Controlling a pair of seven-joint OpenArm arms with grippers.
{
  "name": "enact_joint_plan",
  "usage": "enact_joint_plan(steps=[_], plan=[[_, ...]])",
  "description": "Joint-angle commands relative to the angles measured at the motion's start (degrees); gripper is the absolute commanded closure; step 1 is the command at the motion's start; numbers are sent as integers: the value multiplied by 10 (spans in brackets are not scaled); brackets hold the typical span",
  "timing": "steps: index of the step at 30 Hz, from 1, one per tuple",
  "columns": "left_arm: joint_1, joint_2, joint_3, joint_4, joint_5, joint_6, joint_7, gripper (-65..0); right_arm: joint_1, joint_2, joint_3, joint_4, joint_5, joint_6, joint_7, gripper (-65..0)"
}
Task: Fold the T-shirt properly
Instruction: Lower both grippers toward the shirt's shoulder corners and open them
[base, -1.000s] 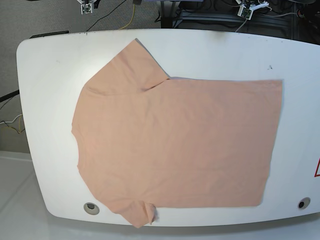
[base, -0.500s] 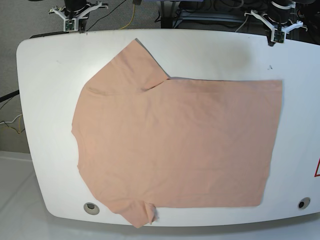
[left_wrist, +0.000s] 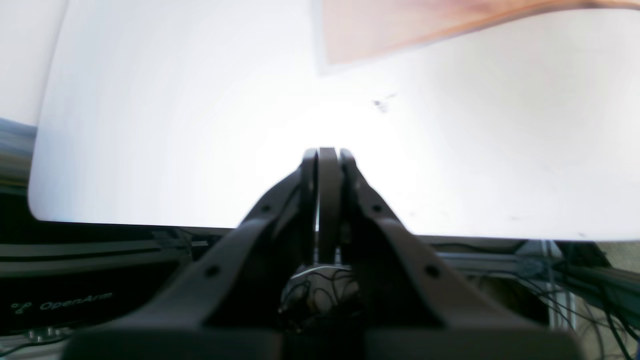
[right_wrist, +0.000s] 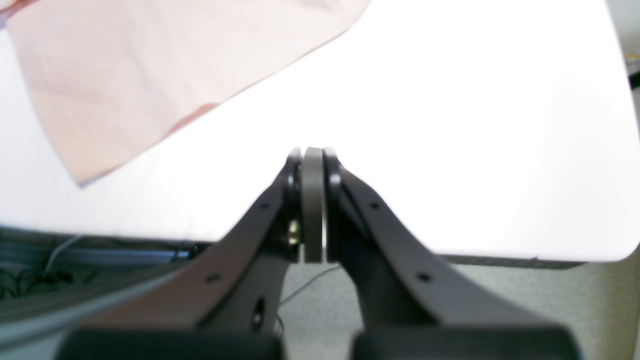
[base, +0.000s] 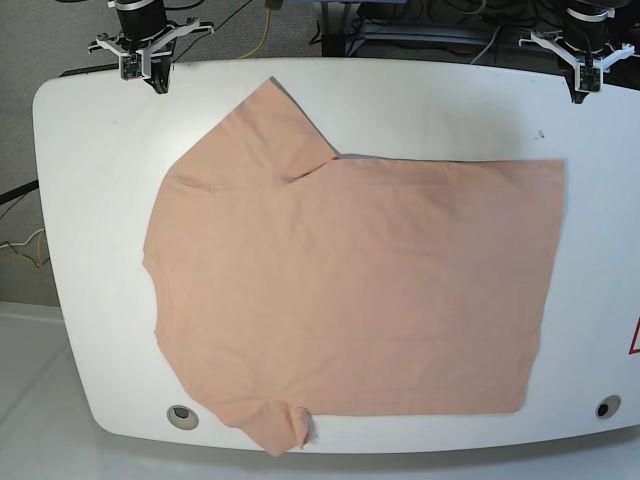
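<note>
**A:** Start with the jaws. What have they got?

**B:** Nothing. The left gripper (left_wrist: 327, 152) has its jaws pressed together with no cloth between them, and the right gripper (right_wrist: 312, 152) is the same, closed on itself and empty. Both hang at the far edge of the counter (base: 90, 200), one by each far corner, well apart from each other.

**A:** And the T-shirt?

**B:** The T-shirt (base: 350, 290) lies spread flat across the middle of the counter, neck end toward the right arm's side, bottom hem toward the left arm's side. One sleeve points at the far edge, near the right gripper; the other reaches the near edge, where its tip is a little crumpled. From the left wrist view only a hem corner shows, ahead of the jaws; the right wrist view shows the far sleeve.

**A:** How will it handle?

**B:** My guess is light, soft and limp. It will sag and drag as soon as it is lifted, and a single layer lying flat is hard to pinch without sliding it along the smooth top.

**A:** So where to take hold?

**B:** At edges, I would say. The hem corner nearest the left gripper and the far sleeve or shoulder seam nearest the right one, where the cloth is doubled and gives more to bite on. The jaws must open first, and both arms should lift together, or the fold will skew.
</note>
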Motion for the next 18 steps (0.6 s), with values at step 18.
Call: enact_joint_plan(steps=[18], plan=[[-8, -37, 54, 41, 25, 19, 15, -128, 28, -3, -18, -8, -1, -36, 3, 0]])
